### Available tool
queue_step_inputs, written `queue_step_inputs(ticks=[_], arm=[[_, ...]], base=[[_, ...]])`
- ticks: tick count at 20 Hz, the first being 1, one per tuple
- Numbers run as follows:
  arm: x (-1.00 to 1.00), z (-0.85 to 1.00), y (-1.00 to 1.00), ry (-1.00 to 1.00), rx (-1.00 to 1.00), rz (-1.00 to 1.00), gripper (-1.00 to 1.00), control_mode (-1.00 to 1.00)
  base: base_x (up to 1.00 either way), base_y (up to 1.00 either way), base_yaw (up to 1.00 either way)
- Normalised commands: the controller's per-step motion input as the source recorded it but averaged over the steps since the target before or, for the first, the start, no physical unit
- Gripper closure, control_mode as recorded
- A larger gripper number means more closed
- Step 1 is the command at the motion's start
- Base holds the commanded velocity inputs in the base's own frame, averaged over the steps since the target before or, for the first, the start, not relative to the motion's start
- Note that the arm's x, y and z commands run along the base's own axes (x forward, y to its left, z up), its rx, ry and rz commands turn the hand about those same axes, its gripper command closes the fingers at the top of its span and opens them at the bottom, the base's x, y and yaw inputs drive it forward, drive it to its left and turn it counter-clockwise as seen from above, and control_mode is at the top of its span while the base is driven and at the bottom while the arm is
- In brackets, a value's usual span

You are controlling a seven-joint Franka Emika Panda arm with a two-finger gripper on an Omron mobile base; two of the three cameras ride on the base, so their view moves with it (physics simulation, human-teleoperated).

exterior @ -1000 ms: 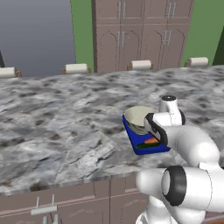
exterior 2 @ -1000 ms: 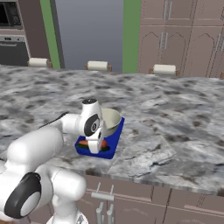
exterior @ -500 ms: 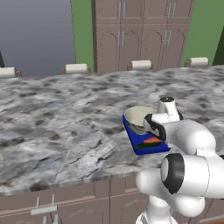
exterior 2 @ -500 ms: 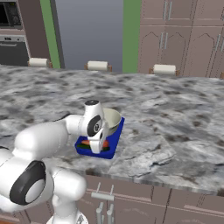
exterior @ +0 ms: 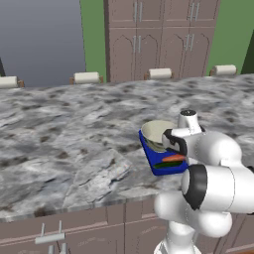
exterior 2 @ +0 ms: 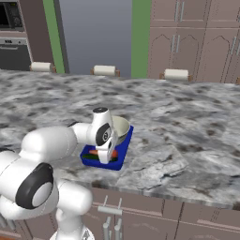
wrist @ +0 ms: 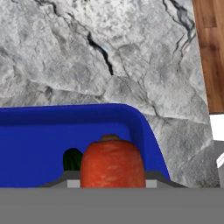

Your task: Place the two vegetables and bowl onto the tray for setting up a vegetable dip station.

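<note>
The tray (exterior: 155,159) is crowded by the bowl (exterior: 154,134), carrot (exterior: 171,158) and green vegetable (exterior: 166,165); open desk (exterior: 74,129) is left all around it.

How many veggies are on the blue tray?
2. The orange carrot lies on the blue tray near its front edge, and the dark green vegetable lies right beside it. The arm may hide others.

light: even, bright, no clear source | shadows: faint | glare: none | focus: soft, coarse rendering, mild pixelation
</note>
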Motion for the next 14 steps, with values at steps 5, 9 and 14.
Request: queue_step_inputs(ticks=[5, 9, 14], arm=[[0.03, -0.07, -0.01, 0.0, 0.0, 0.0, 1.0, -1.0], [0.0, -0.05, 0.0, 0.0, 0.0, 0.0, 1.0, -1.0], [0.0, -0.03, 0.0, 0.0, 0.0, 0.0, 1.0, -1.0]], base=[[0.0, 0.0, 0.0], [0.0, 0.0, 0.0], [0.0, 0.0, 0.0]])
